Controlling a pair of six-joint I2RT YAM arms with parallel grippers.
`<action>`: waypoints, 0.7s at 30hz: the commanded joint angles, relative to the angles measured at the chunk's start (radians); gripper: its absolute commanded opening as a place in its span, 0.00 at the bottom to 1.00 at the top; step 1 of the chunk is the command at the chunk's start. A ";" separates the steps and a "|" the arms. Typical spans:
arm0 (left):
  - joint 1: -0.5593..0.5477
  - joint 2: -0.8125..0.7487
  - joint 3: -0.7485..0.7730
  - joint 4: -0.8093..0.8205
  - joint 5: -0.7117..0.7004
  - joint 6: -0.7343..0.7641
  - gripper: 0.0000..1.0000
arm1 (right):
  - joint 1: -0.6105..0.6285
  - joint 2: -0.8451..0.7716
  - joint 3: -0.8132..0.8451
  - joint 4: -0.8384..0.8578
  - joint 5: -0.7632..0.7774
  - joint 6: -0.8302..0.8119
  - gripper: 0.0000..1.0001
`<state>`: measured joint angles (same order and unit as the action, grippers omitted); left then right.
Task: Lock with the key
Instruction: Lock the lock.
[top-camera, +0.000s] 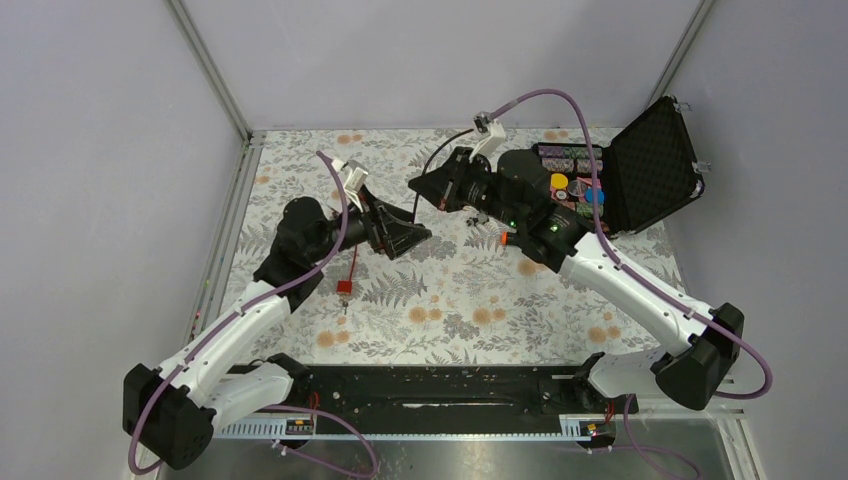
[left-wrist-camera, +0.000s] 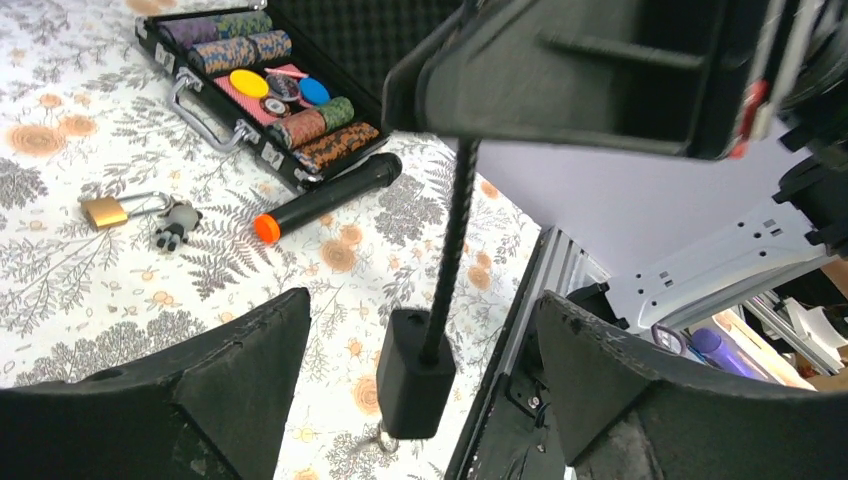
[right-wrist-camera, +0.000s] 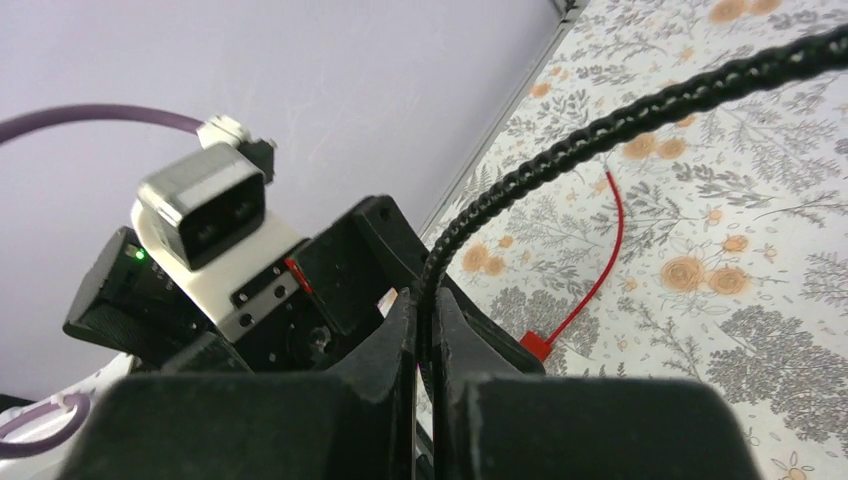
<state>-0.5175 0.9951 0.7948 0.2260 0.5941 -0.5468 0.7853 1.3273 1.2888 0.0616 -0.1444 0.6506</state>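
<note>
Above the table (top-camera: 450, 300), right fingers (right-wrist-camera: 395, 350) clamped on black cable (right-wrist-camera: 600, 138), left fingers (left-wrist-camera: 250, 360) spread clear of its block (left-wrist-camera: 415, 375).

The key (left-wrist-camera: 178, 226) is a tiny cluster of silvery-grey metal keys bunched together, lying flat on the flower-patterned counter (left-wrist-camera: 60, 290). It sits just beside the silver shackle of a small brass padlock (left-wrist-camera: 104, 211), which also lies flat; the two look joined, though the link itself is too small to make out. No hand touches the cluster. It rests well in from the counter's edges, toward the far half. The left wrist camera shows it; from above it is faintly visible.
</note>
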 joint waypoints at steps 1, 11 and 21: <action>-0.008 -0.002 -0.037 0.044 -0.029 0.042 0.82 | 0.002 0.006 0.064 0.017 0.072 -0.031 0.00; -0.026 -0.025 -0.059 0.031 -0.085 0.136 0.57 | 0.001 0.013 0.115 -0.108 0.167 0.049 0.00; -0.036 0.013 -0.047 0.080 -0.062 0.128 0.60 | -0.002 0.013 0.117 -0.115 0.147 0.098 0.00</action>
<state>-0.5457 0.9985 0.7284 0.2375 0.5373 -0.4404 0.7853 1.3445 1.3582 -0.0853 -0.0116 0.7139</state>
